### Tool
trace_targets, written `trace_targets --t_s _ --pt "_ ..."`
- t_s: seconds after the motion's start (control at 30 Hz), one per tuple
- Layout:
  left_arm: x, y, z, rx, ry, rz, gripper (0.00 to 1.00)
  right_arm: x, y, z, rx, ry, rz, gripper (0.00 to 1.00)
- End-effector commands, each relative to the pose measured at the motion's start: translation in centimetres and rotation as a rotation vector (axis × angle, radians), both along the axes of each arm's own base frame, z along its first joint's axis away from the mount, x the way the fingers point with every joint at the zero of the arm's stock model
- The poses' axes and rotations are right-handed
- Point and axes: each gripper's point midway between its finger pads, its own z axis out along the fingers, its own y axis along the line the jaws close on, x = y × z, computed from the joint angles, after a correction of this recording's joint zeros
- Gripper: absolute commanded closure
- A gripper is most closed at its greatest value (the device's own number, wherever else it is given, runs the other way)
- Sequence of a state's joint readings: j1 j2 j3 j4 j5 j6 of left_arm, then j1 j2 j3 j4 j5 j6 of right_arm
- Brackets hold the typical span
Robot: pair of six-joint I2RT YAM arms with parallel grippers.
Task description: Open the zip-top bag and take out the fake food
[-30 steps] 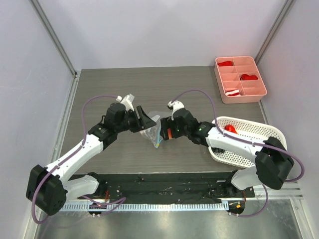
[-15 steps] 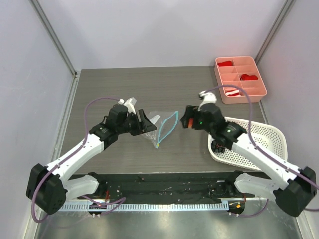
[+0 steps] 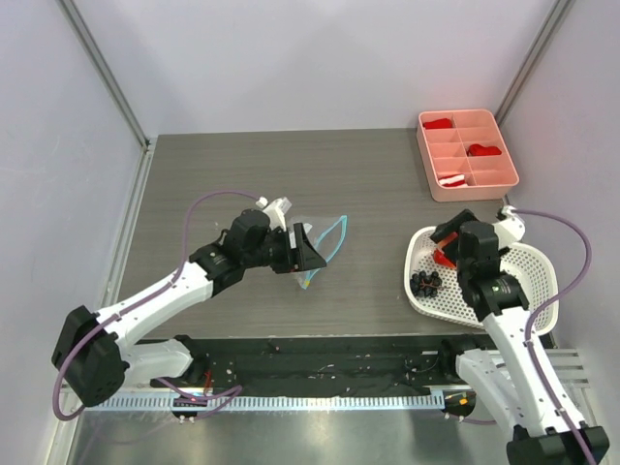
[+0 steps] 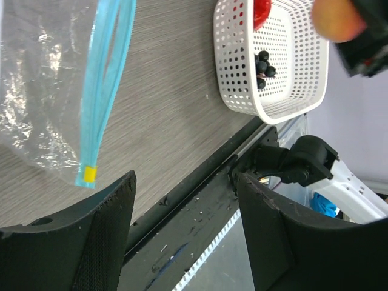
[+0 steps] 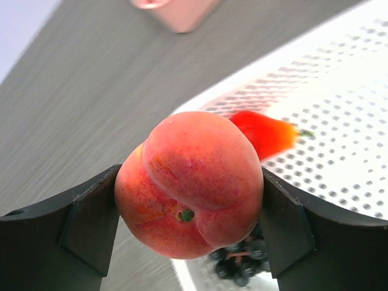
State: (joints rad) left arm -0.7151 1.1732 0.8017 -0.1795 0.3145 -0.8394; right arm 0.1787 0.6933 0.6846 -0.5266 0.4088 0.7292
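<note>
The right gripper [image 5: 189,221] held the round orange-peach plastic fruit [image 5: 193,176] clamped across its widest part, the fruit filling the gap between the two pads, and hung above the far end of the white perforated plastic basket [image 4: 291,100]. The bright red toy piece [image 5: 267,133] and the black berry-like cluster [image 3: 426,283] already lay inside that basket, close to the spot beneath the fruit. The small clear crinkly zip-top bag [image 4: 36,79] lay flat on the grey wood-grain table [image 3: 242,174], its teal-blue zip strip [image 4: 106,79] parted into a loop, well apart from the basket. The left gripper [image 4: 185,182] stood just beside the bag with its fingers [image 4: 85,242] spread wide and nothing between them. The step in hand appeared to be the deposit of the fruit. To do it well, the right gripper would best descend until the fruit sat just above the basket floor, over a bare patch clear of the red piece and the cluster, and only then release. A round fruit dropped from height would probably roll or bounce over the low rim. No food showed inside the bag, so this deposit was probably the final one.
</note>
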Motion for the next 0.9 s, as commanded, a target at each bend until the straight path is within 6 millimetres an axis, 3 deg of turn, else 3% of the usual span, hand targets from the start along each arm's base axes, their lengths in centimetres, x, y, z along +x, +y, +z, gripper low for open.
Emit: trace_targets --t_s 0.0,0.13,0.23,0.47,0.5,0.57,0.67,0.83,0.87 --pt "0.4 -0.9 3.9 -0.102 -0.088 0.006 0.32 -2.1 -5.1 -3.1 0.046 0.038 -0.310 0.75" --pt "0.1 -0.4 4.5 -0.119 -0.103 0.019 0.32 -3.0 -7.7 -4.4 0.009 0.050 -0.414 0.70" --pt "-0.2 0.2 4.8 -0.134 -0.115 0.041 0.31 -3.6 -7.9 -5.8 0.003 0.087 -0.423 0.57" --pt "-0.3 1.4 5.8 -0.141 -0.175 0.078 0.29 -4.6 -8.4 -7.7 -0.013 0.160 -0.464 0.43" --pt "-0.2 1.5 5.7 -0.136 -0.177 0.083 0.29 -4.9 -8.7 -7.6 -0.025 0.170 -0.482 0.30" --pt "-0.1 1.4 5.8 -0.134 -0.179 0.080 0.29 -4.9 -8.8 -7.3 -0.029 0.173 -0.483 0.25" --pt "-0.1 1.1 5.7 -0.136 -0.168 0.072 0.29 -5.0 -8.8 -6.5 -0.023 0.150 -0.490 0.00" --pt "-0.1 1.1 5.7 -0.140 -0.168 0.071 0.28 -4.9 -8.5 -5.4 -0.017 0.146 -0.469 0.00" --pt "-0.1 1.1 5.7 -0.141 -0.166 0.071 0.23 -4.9 -8.4 -5.3 -0.015 0.152 -0.461 0.00"
